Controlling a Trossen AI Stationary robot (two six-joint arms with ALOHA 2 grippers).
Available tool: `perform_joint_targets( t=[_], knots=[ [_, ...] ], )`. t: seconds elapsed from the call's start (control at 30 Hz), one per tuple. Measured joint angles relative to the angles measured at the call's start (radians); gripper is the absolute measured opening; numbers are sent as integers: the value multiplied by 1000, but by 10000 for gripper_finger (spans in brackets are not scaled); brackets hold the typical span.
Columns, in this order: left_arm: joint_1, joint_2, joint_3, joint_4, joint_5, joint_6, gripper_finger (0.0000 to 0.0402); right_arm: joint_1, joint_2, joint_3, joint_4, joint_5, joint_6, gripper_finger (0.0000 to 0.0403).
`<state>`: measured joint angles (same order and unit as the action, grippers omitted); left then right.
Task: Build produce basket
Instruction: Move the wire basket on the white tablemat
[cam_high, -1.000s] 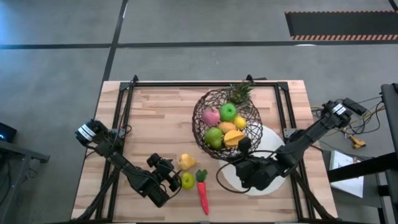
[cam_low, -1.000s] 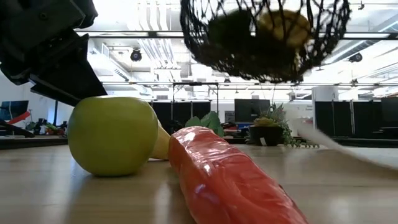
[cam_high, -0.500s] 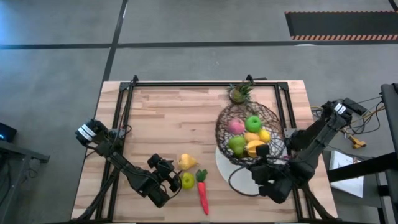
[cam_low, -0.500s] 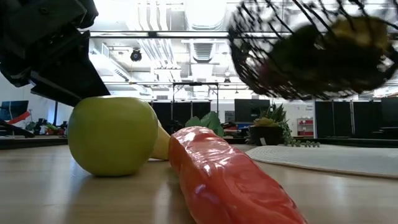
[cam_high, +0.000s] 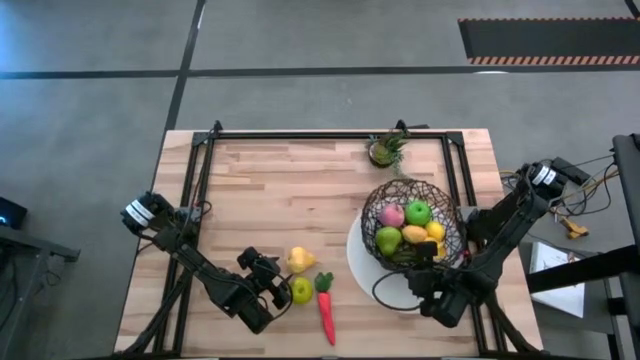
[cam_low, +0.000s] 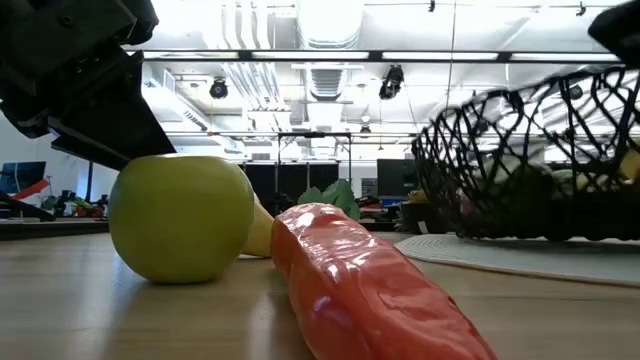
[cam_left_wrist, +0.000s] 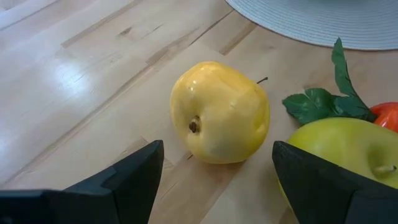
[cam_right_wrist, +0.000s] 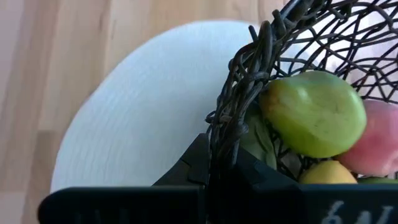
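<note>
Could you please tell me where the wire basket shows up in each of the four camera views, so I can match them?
High view: the basket sits right of centre, over the white plate.
Low view: basket at the right edge, above the plate.
Left wrist view: basket not in it; only the plate's rim shows.
Right wrist view: basket fills the right side, its rim in the right hand.
Shared landmark: the white plate.

Filled wire basket (cam_high: 412, 232) over plate; apple (cam_high: 301, 291), carrot (cam_high: 326, 312) outside.
</note>
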<state>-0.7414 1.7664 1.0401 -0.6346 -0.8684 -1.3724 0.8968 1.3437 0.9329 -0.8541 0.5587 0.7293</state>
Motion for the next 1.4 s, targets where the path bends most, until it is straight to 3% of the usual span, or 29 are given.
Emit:
perform_joint_targets(
  t=[0.2, 0.5, 1.03, 1.23, 1.4],
  knots=[
    [0, 0, 0, 1, 0, -1, 283, -1, 0, -9, 0, -15, -8, 13],
    [0, 0, 3, 5, 0, -2, 283, 5, 12, 86, -5, -45, -52, 13],
    [0, 0, 1, 9, 0, -7, 283, 35, 211, 118, -30, -71, -35, 14],
    [0, -20, 11, -4, 0, 19, 283, 34, 195, 159, -74, -91, -21, 63],
    [0, -54, 14, -1, -6, 51, 283, 40, 147, 220, -90, -35, -28, 116]
  ],
)
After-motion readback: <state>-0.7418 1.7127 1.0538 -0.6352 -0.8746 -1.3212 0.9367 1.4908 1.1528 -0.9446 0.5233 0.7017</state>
